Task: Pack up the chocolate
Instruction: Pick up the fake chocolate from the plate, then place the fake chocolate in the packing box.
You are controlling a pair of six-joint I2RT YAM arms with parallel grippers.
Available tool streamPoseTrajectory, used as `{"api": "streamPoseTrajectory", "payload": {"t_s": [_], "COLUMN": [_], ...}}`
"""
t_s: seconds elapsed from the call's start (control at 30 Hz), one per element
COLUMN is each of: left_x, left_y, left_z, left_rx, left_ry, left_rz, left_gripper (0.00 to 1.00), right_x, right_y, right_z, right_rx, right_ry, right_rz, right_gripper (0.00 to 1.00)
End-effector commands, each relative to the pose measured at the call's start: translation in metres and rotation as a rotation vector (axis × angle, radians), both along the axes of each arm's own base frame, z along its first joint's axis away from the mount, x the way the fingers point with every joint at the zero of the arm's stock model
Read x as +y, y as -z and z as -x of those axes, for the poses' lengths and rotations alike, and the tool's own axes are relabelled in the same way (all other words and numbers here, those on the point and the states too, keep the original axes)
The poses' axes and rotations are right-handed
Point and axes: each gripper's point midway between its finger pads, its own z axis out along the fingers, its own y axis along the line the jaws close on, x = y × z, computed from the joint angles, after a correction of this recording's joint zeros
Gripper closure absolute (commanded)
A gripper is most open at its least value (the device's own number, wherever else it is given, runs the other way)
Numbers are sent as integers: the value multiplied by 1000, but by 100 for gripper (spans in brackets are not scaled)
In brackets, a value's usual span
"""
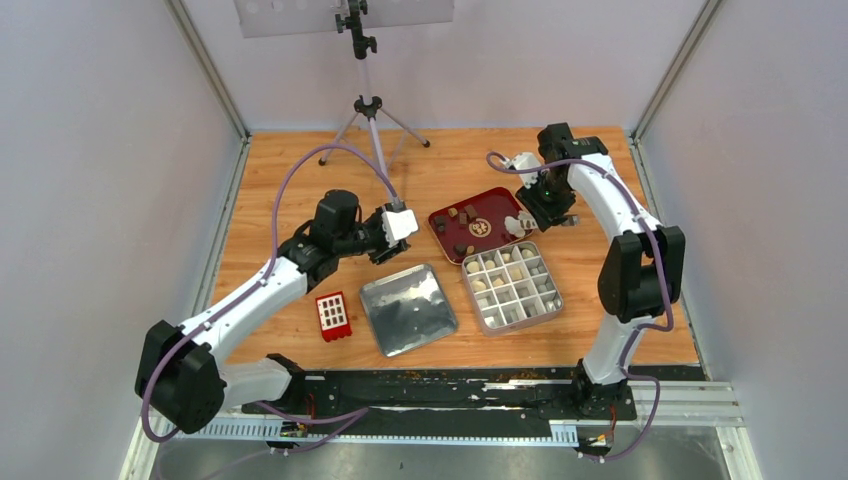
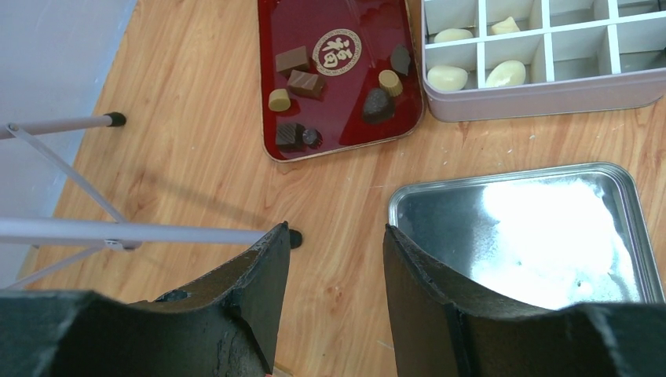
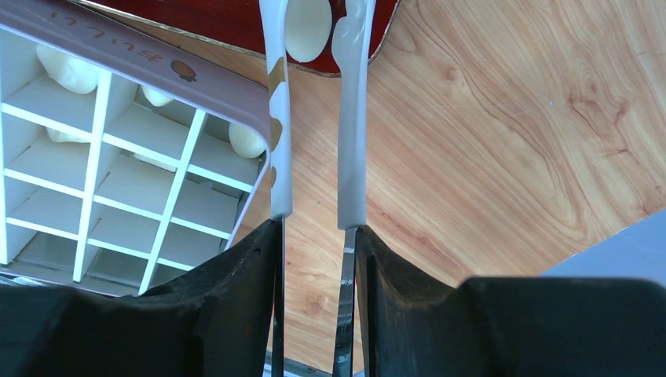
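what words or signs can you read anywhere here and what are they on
"福": gold, in a round seal on the red tray.
Brown script on the wall of the divided box, upside down in the right wrist view: too unclear to read.
Nothing else legible.

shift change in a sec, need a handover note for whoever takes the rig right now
Left end effector: open, empty, hovering over bare wood beside the silver lid.
Right end effector: part open, holding white tongs; a cream piece sits between their tips over the red tray, pinched or not I cannot tell.
Done: several cream pieces in the divided box.
Left to do: roughly eight loose pieces on the tray, mostly brown, to move into the free compartments; lid is off.
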Motion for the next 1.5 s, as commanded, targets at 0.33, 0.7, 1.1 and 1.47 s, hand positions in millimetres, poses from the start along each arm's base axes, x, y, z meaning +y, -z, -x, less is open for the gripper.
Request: {"api": "streamPoseTrajectory", "payload": {"t_s": [0.33,0.7,1.1,1.47], "left_x": [-3,-4,-2,1], "left_y": [-7,2,6,1], "left_z": [1,-1,-1,5], "left_rx": [-21,16,70,95], "left_ry": [0,11,14,-25], "left_rz": [48,7,-50,-4], "left_gripper": [44,44,45,45], "right_x": [-10,-5,-16,-28], "right_y": [5,-58,-56,-35], "right_z": [-4,11,118,128], "right_rx": [15,-135,-27,-4], "right_ry": [-25,-27,-33,-17], "right_rz": [59,-5,-46,-3], "right_gripper": [75,84,84,82]}}
